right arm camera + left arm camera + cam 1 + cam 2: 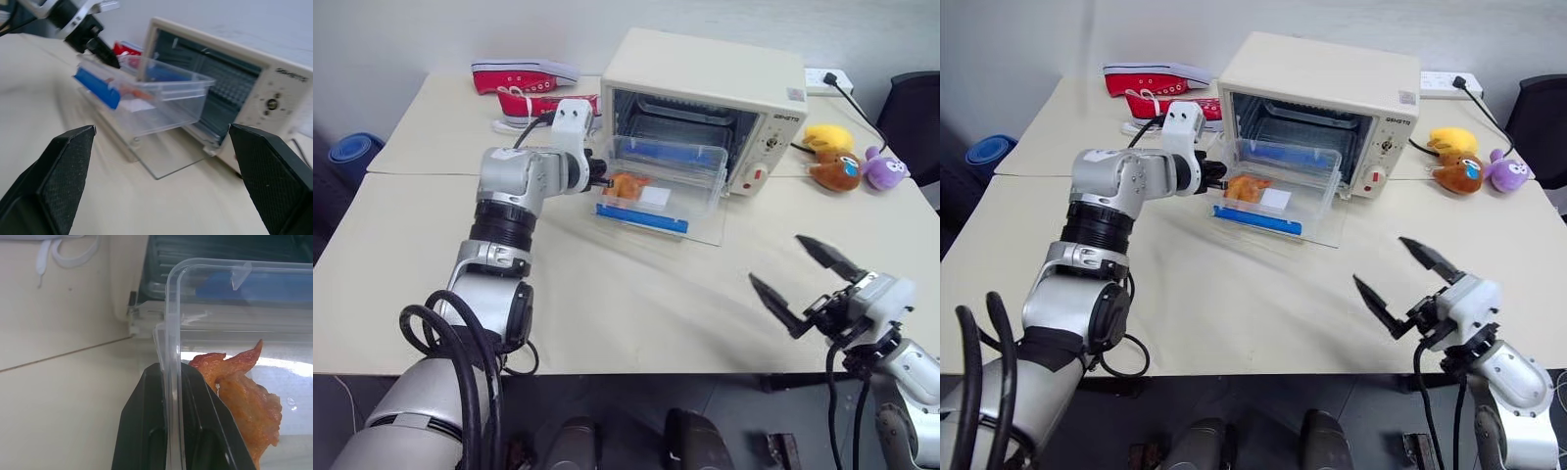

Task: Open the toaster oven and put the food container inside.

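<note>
The cream toaster oven point(705, 78) stands at the back of the table. Its glass door point(700, 230) is folded down flat, leaving the dark inside open. The clear food container point(666, 181), with a blue clip and orange-brown food point(244, 401) inside, sits just in front of the opening, over the lowered door. My left gripper point(603, 176) is shut on the container's left wall, with one black finger point(142, 431) on each side of the clear plastic. My right gripper point(775, 258) hangs open at the front right, apart from the container.
Red sneakers point(524, 78) lie behind my left arm at the back left. Plush toys point(842, 157) and a power strip point(827, 80) sit right of the oven. A black chair point(915, 117) stands past the table's right edge.
</note>
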`<state>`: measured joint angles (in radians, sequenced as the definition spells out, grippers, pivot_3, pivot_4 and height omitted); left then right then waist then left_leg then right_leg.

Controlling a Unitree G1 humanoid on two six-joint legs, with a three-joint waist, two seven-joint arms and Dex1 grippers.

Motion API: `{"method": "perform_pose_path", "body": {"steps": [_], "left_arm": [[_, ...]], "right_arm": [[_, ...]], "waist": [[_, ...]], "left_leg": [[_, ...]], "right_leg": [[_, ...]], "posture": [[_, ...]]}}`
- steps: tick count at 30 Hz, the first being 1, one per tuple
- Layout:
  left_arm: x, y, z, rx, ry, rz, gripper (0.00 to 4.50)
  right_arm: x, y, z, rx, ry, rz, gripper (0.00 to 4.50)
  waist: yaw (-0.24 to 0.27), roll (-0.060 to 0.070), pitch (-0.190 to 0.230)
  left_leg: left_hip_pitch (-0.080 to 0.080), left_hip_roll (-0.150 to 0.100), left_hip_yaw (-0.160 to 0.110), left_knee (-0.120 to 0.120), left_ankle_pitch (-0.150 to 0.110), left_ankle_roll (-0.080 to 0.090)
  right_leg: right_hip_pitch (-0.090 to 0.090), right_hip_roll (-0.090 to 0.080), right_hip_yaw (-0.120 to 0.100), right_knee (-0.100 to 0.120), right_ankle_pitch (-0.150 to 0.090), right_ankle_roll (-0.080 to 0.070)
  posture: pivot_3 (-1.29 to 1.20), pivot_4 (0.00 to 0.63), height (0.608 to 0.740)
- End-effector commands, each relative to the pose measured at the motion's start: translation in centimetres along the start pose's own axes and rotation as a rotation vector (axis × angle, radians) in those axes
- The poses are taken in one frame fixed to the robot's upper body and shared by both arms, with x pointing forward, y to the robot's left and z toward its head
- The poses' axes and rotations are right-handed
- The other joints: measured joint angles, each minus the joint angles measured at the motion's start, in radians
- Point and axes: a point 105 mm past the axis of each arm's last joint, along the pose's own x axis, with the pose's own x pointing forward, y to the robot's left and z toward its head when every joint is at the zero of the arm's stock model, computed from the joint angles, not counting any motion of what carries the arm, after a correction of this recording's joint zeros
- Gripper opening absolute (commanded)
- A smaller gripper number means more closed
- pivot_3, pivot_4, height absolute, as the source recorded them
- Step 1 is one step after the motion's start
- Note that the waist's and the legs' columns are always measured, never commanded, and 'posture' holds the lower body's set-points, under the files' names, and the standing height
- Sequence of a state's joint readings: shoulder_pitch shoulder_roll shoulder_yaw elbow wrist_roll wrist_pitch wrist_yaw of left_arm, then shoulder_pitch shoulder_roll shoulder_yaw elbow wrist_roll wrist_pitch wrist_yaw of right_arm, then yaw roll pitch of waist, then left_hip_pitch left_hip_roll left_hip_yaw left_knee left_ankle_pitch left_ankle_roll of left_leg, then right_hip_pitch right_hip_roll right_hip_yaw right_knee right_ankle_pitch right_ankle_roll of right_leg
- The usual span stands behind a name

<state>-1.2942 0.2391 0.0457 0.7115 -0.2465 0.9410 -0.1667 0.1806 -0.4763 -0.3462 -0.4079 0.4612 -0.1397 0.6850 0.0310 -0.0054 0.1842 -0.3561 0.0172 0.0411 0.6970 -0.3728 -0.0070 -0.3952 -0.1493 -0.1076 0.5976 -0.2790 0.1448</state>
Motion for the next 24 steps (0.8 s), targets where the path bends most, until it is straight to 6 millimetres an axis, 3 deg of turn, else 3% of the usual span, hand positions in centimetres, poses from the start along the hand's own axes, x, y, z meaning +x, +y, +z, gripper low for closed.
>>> {"method": "perform_pose_path", "body": {"steps": [1, 4, 5, 13, 19, 22, 24], "left_arm": [[0.1, -0.5, 2.0, 0.002, -0.074, -0.001, 0.04], [0.3, -0.6, 2.0, 0.011, -0.069, 0.001, 0.04], [0.4, -0.6, 2.1, 0.02, -0.068, -0.002, 0.76], [-0.6, -0.7, 3.8, 0.022, -0.135, -0.029, 3.13], [-3.4, 0.2, 5.0, 0.039, -0.231, -0.137, 3.13], [-6.6, 2.8, 4.6, 0.085, -0.286, -0.206, 3.13], [-8.3, 4.5, 2.9, 0.235, -0.301, -0.249, 2.74]], "right_arm": [[-0.5, -0.9, 1.3, -0.021, -0.04, -0.088, 4.5], [-0.6, -0.7, 1.5, -0.021, -0.044, -0.101, 4.5], [-0.6, -0.7, 1.6, -0.02, -0.045, -0.105, 4.5], [-0.8, 0.1, 1.4, 0.007, -0.028, -0.104, 4.5], [-0.4, 0.7, 0.9, 0.049, 0.01, -0.027, 4.5], [0.3, 1.4, -0.2, 0.106, 0.106, 0.074, 4.5], [1.2, 1.2, -1.3, 0.175, 0.181, 0.09, 4.13]], "waist": [[-0.004, 0.0, 0.0], [-0.007, 0.0, 0.0], [-0.008, 0.0, 0.0], [-0.006, 0.0, 0.0], [-0.011, 0.0, 0.0], [-0.025, 0.002, 0.0], [-0.036, 0.002, 0.0]], "left_leg": [[0.0, 0.0, 0.0, 0.0, 0.0, 0.0], [0.0, 0.0, 0.0, -0.001, 0.0, 0.0], [0.001, 0.0, 0.0, -0.001, 0.0, 0.0], [0.001, 0.0, 0.001, -0.002, 0.0, 0.0], [0.001, 0.0, 0.001, -0.002, 0.0, 0.0], [0.002, 0.001, 0.002, -0.003, 0.0, 0.0], [0.002, 0.001, 0.001, -0.003, 0.0, 0.0]], "right_leg": [[0.0, 0.0, 0.0, 0.0, 0.0, 0.0], [0.0, 0.0, 0.0, 0.0, 0.0, 0.0], [0.0, 0.0, 0.0, 0.0, 0.0, 0.0], [0.0, 0.0, 0.0, 0.0, 0.0, 0.0], [0.0, 0.0, 0.001, 0.0, 0.0, 0.0], [0.0, 0.0, 0.001, 0.0, 0.0, 0.0], [0.0, 0.0, 0.002, 0.001, 0.0, 0.0]], "posture": [[0.0, 0.15, 0.74], [0.0, 0.15, 0.74], [0.0, 0.15, 0.74], [0.0, 0.15, 0.74], [0.0, 0.15, 0.74], [0.0, 0.15, 0.74], [0.0, 0.15, 0.74]]}}
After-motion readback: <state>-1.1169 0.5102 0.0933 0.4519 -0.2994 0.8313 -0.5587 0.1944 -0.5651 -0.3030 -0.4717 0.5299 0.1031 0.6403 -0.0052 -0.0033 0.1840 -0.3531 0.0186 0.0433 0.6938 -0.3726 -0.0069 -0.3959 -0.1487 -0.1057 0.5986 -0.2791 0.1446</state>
